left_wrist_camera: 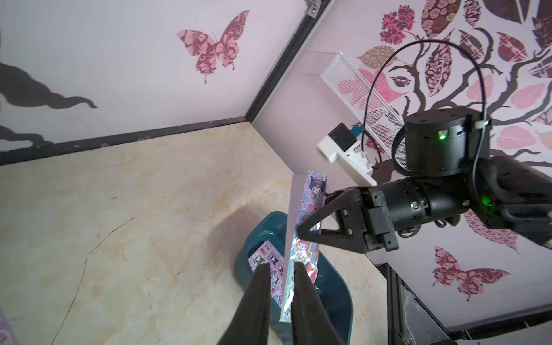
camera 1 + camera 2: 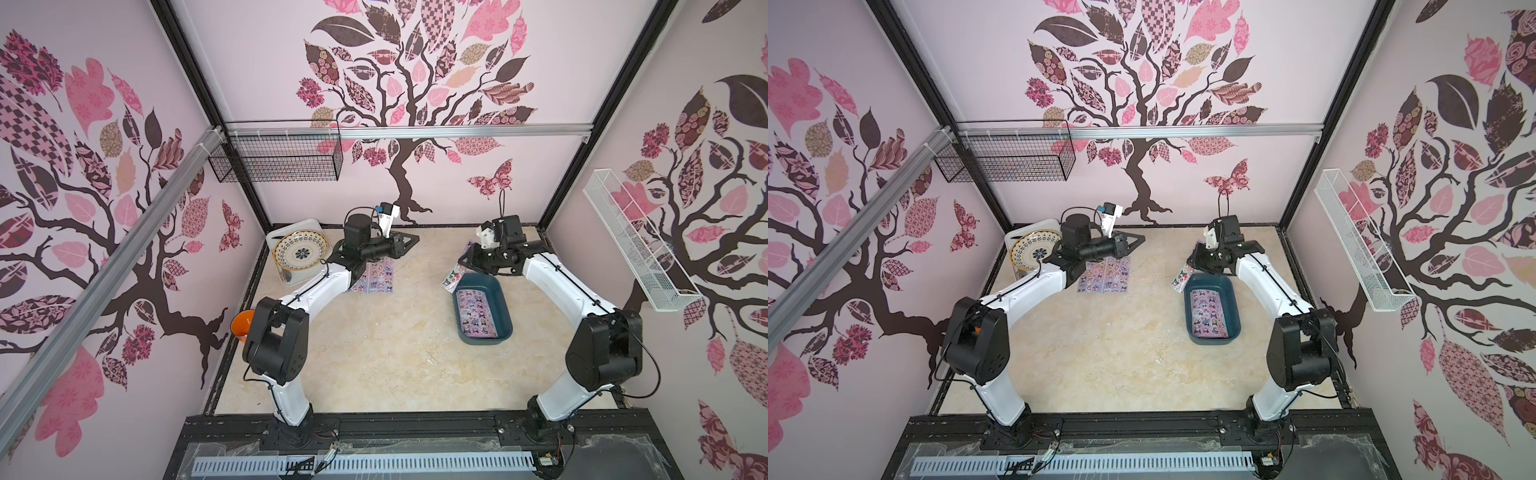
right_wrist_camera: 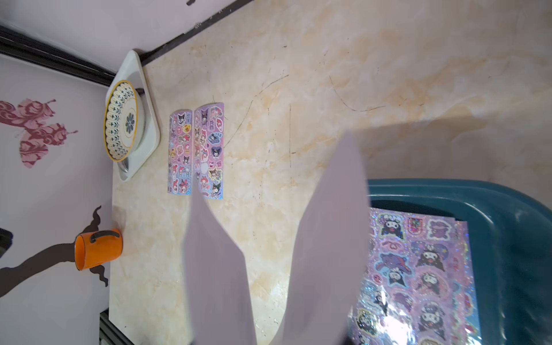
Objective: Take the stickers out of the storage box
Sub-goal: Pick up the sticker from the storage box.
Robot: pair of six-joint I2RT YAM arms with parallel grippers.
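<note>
The teal storage box (image 2: pixel 506 309) (image 2: pixel 1236 305) stands on the right of the table, with stickers (image 2: pixel 478 312) (image 3: pixel 418 268) lying flat inside it. My right gripper (image 2: pixel 465 261) (image 1: pixel 301 231) is shut on one sticker sheet (image 1: pixel 311 206) (image 2: pixel 454 276), which hangs upright above the box's far end. In the right wrist view that sheet's pale back (image 3: pixel 328 239) hides the fingers. Two more sheets (image 2: pixel 374 276) (image 3: pixel 195 149) lie flat side by side on the table's left. My left gripper (image 2: pixel 410 241) (image 1: pixel 280 265) hovers above them, pointing at the box, narrowly open and holding nothing.
A white tray (image 2: pixel 279 237) holding a patterned plate (image 2: pixel 300 251) sits in the far left corner. An orange cup (image 2: pixel 242 326) stands by the left wall. A black wire basket (image 2: pixel 278 153) and a white mesh basket (image 2: pixel 636 245) hang on the walls.
</note>
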